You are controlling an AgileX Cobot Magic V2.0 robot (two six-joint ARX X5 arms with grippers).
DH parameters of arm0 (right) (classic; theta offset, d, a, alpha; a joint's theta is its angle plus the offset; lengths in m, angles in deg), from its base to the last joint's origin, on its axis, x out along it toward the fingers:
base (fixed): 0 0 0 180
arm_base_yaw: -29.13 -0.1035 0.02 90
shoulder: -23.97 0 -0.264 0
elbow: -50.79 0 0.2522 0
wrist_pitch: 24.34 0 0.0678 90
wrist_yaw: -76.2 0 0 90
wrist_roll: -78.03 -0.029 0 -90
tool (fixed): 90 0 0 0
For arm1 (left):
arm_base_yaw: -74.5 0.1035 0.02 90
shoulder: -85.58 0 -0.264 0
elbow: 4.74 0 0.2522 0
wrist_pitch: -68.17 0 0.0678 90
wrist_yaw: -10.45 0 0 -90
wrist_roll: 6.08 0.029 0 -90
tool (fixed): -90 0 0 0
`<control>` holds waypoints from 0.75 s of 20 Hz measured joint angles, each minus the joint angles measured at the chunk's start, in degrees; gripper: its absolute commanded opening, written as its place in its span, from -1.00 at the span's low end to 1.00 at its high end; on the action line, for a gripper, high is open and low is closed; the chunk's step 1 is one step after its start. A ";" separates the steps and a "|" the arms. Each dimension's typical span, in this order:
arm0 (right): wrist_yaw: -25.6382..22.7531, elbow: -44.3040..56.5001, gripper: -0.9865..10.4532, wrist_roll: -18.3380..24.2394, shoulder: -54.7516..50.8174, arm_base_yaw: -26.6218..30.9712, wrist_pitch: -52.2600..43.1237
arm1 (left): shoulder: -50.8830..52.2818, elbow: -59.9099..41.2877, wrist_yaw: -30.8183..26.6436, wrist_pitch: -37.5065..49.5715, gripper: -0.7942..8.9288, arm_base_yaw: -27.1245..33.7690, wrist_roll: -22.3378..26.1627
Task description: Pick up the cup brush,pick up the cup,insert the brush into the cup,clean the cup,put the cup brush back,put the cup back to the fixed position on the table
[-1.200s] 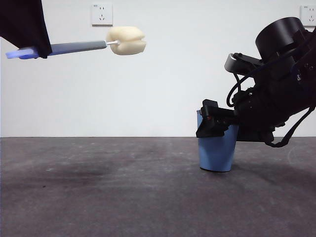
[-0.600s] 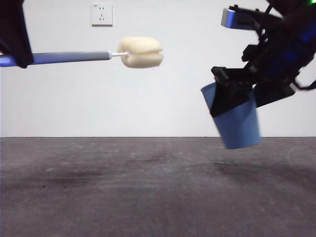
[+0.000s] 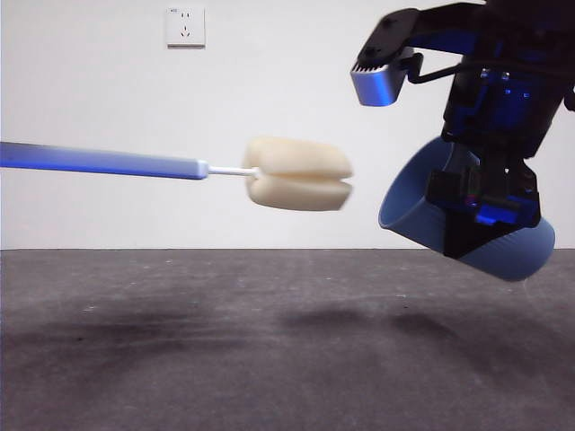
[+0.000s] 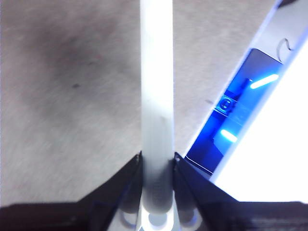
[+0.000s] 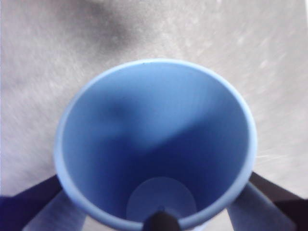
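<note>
1. Pale wall with a socket (image 3: 185,26) behind; dark grey table (image 3: 225,359) below, nothing resting on it in front view.
2. Held clear of the table by the right gripper (image 3: 481,211): cup (image 3: 431,215), tipped on its side, open mouth turned toward the brush. Jaws clamped on the cup's outer wall, one on each side of the rim in the right wrist view (image 5: 154,144).
3. Gripped by the left gripper (image 4: 156,192): cup brush (image 3: 180,167), jaws closed tight on the slim handle, gripper itself out of front view. Handle roughly level, sponge head (image 3: 299,174) leading, near the cup's mouth but still apart.
4. Judged step: insertion, not yet begun; sponge wholly outside the rim.
5. Advice: lined up sponge centre with the mouth's centre first — sponge looked slightly high against the tilted opening.
6. Matched handle axis to the cup's tilt, then fed straight in, slowly.
7. Risk judged: sponge catching the rim and levering the cup in the jaws; kept the clamp firm, brought the two together gently.
</note>
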 measured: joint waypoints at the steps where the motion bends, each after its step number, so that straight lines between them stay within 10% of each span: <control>1: -1.60 -0.02 -0.85 1.88 0.00 -0.96 0.00 | -0.39 0.00 0.22 0.09 -0.85 -0.85 0.17; 15: -5.16 -0.02 -0.85 16.52 0.00 -8.17 1.05 | -6.93 0.00 2.62 6.43 -0.85 -8.63 -3.45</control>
